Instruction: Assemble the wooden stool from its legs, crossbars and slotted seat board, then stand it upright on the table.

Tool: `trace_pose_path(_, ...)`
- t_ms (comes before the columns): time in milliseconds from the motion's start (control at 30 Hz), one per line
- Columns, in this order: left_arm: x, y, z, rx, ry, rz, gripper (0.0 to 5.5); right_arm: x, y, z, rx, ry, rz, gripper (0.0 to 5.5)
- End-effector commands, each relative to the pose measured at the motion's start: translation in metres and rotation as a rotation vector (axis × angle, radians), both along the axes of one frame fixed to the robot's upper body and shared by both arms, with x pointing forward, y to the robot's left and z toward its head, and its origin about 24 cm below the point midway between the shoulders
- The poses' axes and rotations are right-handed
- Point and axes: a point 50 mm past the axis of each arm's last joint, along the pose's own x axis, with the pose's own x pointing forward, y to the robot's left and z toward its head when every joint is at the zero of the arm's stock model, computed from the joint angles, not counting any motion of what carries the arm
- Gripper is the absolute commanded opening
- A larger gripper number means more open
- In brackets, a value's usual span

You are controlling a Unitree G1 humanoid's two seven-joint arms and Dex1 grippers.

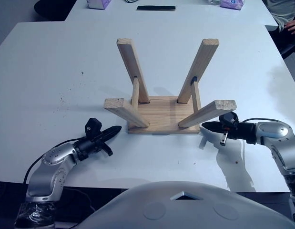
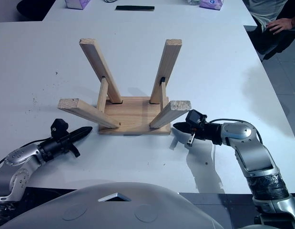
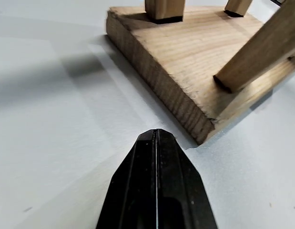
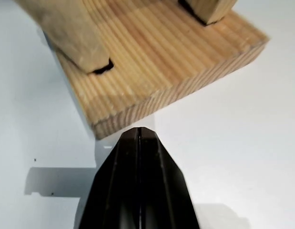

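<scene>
Beside seat board (image 1: 164,114), left tool (image 1: 115,129) and right tool (image 1: 207,125) sit closed

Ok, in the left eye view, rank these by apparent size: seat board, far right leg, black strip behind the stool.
Seat board: largest.
Far right leg: next.
Black strip: smallest, but it lies farthest away, so true size is unsure.

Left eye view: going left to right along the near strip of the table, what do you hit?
left hand, shut → seat board of the upside-down stool → right hand, shut
</scene>
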Motion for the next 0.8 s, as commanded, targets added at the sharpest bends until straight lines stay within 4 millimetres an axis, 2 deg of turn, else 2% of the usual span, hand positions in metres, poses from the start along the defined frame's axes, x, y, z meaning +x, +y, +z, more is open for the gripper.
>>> trace_pose_path(33, -0.001, -0.002, -0.006, 0.019, 0.029, -0.034, 0.01, -0.004, -0.006, -0.005, -0.05, 0.011, 0.007, 0.0)
trace_pose_path(367, 0.001, -0.003, -0.006, 0.008, 0.029, -0.064, 0.01, -0.003, 0.007, -0.006, -0.028, 0.002, 0.042, 0.0)
trace_pose_path(433, 0.0, -0.008, -0.006, -0.005, 0.031, -0.093, 0.01, -0.003, 0.012, -0.007, -0.02, 0.002, 0.061, 0.0)
trace_pose_path(633, 0.004, -0.027, 0.003, -0.052, -0.008, -0.182, 0.01, -0.002, 0.03, -0.001, 0.035, -0.015, 0.112, 0.0)
trace_pose_path(800, -0.005, -0.027, 0.017, -0.062, -0.027, -0.202, 0.01, -0.01, 0.029, 0.011, 0.067, -0.004, 0.166, 0.0)
